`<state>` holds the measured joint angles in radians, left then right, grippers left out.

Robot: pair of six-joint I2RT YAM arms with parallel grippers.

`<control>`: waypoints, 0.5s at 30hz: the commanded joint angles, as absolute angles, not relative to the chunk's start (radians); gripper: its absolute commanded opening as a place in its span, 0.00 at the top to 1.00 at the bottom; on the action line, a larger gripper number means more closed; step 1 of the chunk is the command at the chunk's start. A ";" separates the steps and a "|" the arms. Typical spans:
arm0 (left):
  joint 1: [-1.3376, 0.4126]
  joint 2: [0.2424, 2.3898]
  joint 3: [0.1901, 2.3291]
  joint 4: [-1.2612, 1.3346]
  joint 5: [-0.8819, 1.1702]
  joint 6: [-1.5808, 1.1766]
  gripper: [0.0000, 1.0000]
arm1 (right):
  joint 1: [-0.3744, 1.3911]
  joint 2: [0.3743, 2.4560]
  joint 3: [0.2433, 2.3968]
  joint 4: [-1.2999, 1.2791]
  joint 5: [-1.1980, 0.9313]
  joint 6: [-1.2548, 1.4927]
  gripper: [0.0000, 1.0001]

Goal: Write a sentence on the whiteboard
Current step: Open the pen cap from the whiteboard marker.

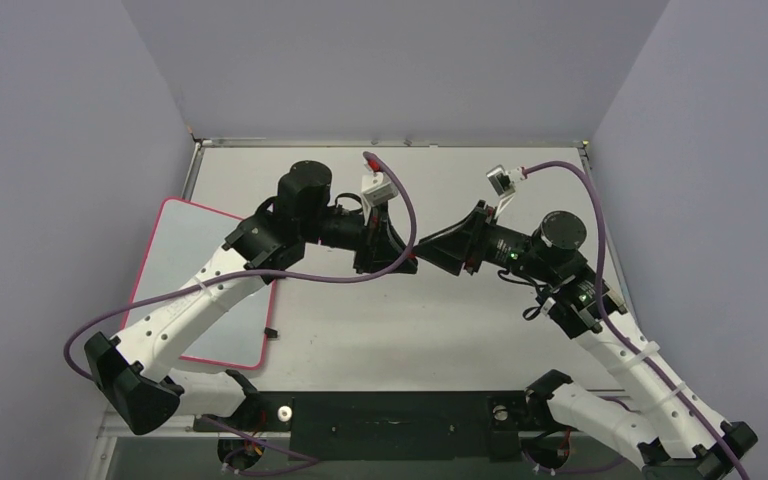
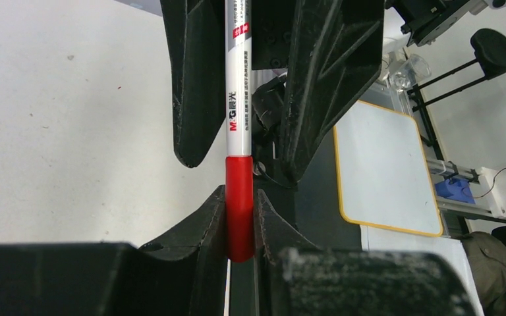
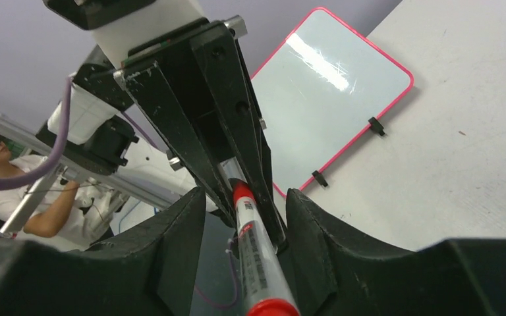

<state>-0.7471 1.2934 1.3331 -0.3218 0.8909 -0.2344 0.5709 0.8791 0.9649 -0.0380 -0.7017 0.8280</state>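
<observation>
Two grippers, one pen, zero letters on the board yet. My left gripper is clenched on the red cap of the M&G marker, right out at the fingertips. My right gripper sits around the white barrel with its jaws released, daylight on both sides of the pen. All this is happening in the air off the right side of the whiteboard. The whiteboard lies flat on the table under my left forearm, with a red-pink rim and a blank surface, no sentence that I can see.

What worries me is that the whole marker hangs from a cap that's only pushed on. If I swing left toward the whiteboard like this, the barrel could slide out of the cap and drop, or the pen could pivot in that tip-only pinch. If my right closes off-centre before pulling, the barrel may twist rather than uncap cleanly. Also, capped pen = no ink, so uncapping has to come first, I reckon.
</observation>
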 commanded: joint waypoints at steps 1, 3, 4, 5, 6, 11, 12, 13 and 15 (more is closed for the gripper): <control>-0.749 1.290 1.420 -0.455 0.923 -0.126 1.00 | 0.573 0.853 1.013 -0.133 -0.756 0.719 0.58; -0.750 1.290 1.435 -0.491 0.927 -0.101 1.00 | 0.572 0.854 1.013 -0.138 -0.758 0.716 0.67; -0.751 1.291 1.443 -0.502 0.927 -0.090 1.00 | 0.572 0.857 1.012 -0.138 -0.758 0.716 0.70; -0.750 1.293 1.451 -0.520 0.929 -0.084 1.00 | 0.572 0.859 1.011 -0.138 -0.759 0.717 0.74; -0.751 1.295 1.454 -0.529 0.930 -0.074 1.00 | 0.573 0.862 1.011 -0.137 -0.758 0.718 0.76; -0.750 1.296 1.454 -0.557 0.933 -0.057 1.00 | 0.573 0.865 1.010 -0.127 -0.759 0.732 0.74; -0.751 1.295 1.453 -0.558 0.933 -0.055 1.00 | 0.573 0.864 1.009 -0.123 -0.758 0.735 0.72; -0.751 1.294 1.449 -0.557 0.933 -0.054 1.00 | 0.573 0.863 1.007 -0.109 -0.760 0.746 0.72; -0.750 1.293 1.443 -0.548 0.936 -0.058 1.00 | 0.574 0.864 1.003 -0.085 -0.763 0.763 0.70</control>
<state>-0.7475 1.2991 1.4082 -0.5430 0.8997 -0.0879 0.5709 0.8658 0.9771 -0.1452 -0.7513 0.7448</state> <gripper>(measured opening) 0.117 0.289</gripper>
